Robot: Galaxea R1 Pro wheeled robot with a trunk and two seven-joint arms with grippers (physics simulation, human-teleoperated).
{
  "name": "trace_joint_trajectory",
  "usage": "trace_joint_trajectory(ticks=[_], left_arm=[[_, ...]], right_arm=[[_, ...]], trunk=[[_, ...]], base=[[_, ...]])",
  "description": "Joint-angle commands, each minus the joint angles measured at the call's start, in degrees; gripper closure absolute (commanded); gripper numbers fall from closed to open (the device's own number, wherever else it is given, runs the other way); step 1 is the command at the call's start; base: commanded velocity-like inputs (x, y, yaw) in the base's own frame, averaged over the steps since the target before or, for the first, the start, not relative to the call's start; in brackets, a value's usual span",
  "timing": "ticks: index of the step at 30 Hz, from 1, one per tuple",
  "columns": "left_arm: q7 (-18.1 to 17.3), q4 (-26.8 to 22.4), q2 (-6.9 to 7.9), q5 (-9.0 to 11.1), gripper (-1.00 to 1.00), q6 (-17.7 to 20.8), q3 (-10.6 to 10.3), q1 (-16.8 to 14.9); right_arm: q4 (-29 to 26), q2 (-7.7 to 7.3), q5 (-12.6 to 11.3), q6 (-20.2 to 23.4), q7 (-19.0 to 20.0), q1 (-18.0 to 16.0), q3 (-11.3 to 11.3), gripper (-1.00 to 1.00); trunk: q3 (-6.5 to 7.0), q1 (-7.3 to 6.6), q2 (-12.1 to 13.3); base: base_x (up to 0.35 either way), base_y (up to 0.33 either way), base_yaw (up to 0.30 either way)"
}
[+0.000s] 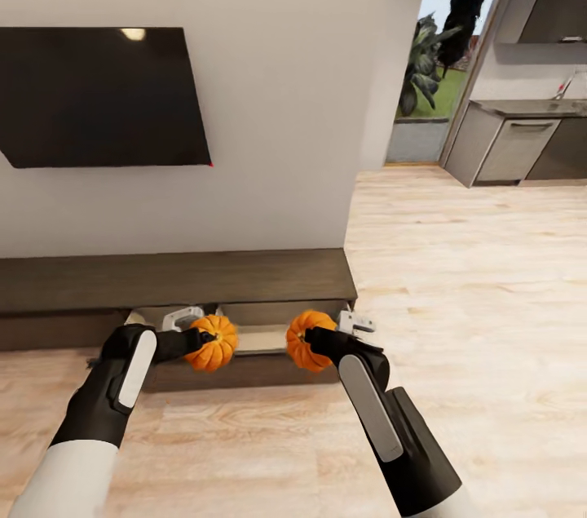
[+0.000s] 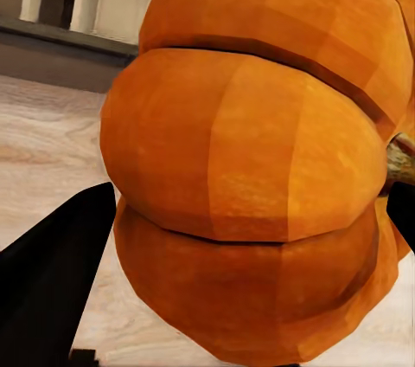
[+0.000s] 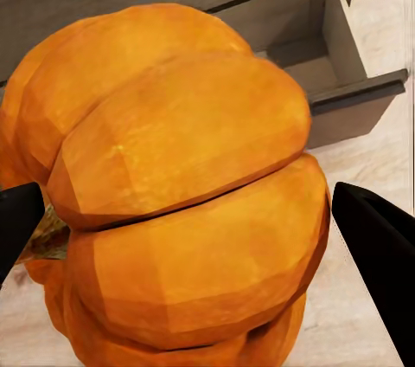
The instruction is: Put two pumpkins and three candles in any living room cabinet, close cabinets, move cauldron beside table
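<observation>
Each of my grippers holds an orange ribbed pumpkin. My left gripper (image 1: 205, 341) is shut on one pumpkin (image 1: 213, 343), which looms large in the left wrist view (image 2: 251, 177) between black fingers (image 2: 52, 272). My right gripper (image 1: 312, 336) is shut on the other pumpkin (image 1: 305, 340), seen close in the right wrist view (image 3: 181, 185). Both hang just above the pulled-out drawer (image 1: 259, 338) of the long dark-brown cabinet (image 1: 171, 277) under the wall TV. The drawer's pale inside (image 3: 298, 47) lies beyond the right pumpkin. The cauldron and candles are out of view.
A black TV (image 1: 98, 94) hangs on the white wall above the cabinet. Wood floor (image 1: 473, 281) stretches to the right toward grey kitchen cupboards (image 1: 518, 147) and a doorway with plants (image 1: 432, 53).
</observation>
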Motion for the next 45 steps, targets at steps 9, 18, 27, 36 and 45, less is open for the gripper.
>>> trace_joint_trajectory(ticks=[9, 18, 27, 36, 45], left_arm=[[0.3, -0.1, 0.02, 0.7, 1.0, 0.3, 0.0, 0.0], [0.3, -0.1, 0.02, 0.7, 1.0, 0.3, 0.0, 0.0], [0.3, -0.1, 0.02, 0.7, 1.0, 0.3, 0.0, 0.0], [0.3, 0.0, -0.07, 0.7, 1.0, 0.3, 0.0, 0.0], [0.3, 0.0, -0.07, 0.6, 1.0, -0.1, 0.0, 0.0]], right_arm=[[0.0, 0.03, -0.5, -0.4, -0.5, -0.1, 0.3, 1.0], [-0.1, 0.11, -0.4, -0.4, -0.4, -0.1, 0.4, 1.0], [-0.1, 0.11, -0.4, -0.4, -0.4, -0.1, 0.4, 1.0], [1.5, 0.35, -0.4, -0.4, -0.1, -0.1, 0.7, 1.0], [3.6, 0.35, -0.3, -2.1, 0.4, -0.1, 1.0, 1.0]], trunk=[[-0.09, 0.06, -0.1], [-0.22, 0.06, -0.1], [-0.24, 0.06, -0.1], [-0.24, 0.06, -0.1], [-0.6, 0.5, -0.9]], base=[[0.339, 0.0, -0.018], [0.325, -0.11, 0.115], [0.242, -0.195, 0.008], [0.01, -0.012, 0.0], [0.0, 0.0, 0.0]])
